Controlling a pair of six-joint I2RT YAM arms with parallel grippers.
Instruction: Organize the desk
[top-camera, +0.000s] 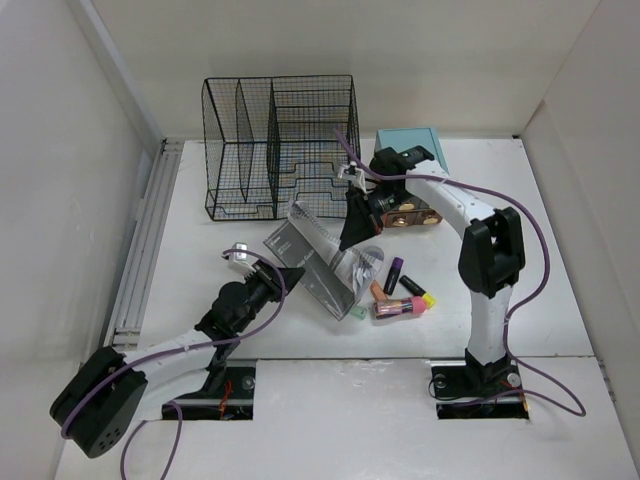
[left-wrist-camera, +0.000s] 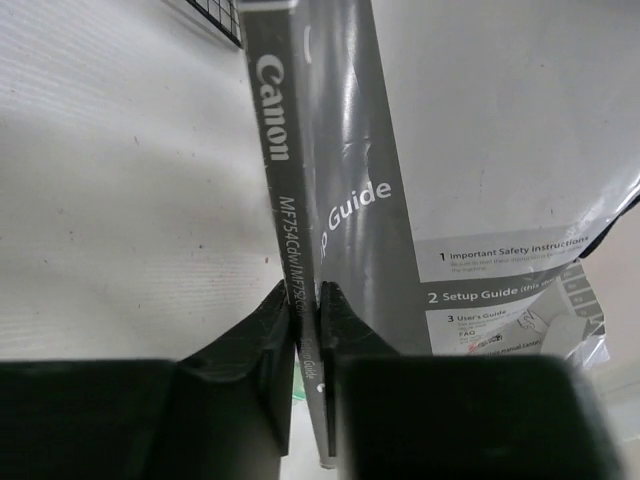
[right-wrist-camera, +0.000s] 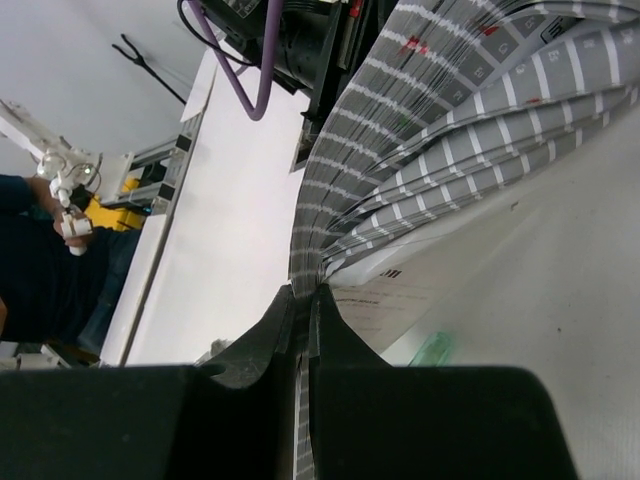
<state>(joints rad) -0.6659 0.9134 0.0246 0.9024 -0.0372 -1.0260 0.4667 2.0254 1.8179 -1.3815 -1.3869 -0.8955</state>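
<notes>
Left gripper (left-wrist-camera: 306, 295) is pinching the spine edge of the Canon manual (left-wrist-camera: 345, 160), jaws pressed onto it, lower left of centre in the top view. The desk (top-camera: 190, 230) is filling most of that frame as the white top, with markers (top-camera: 402, 300) lying right of the manual. Right gripper (right-wrist-camera: 303, 298) is clamping a fan of grey pages (right-wrist-camera: 430, 110) just above centre, while the wire rack (top-camera: 280, 140) and teal box (top-camera: 408, 140) are sitting along the top.
</notes>
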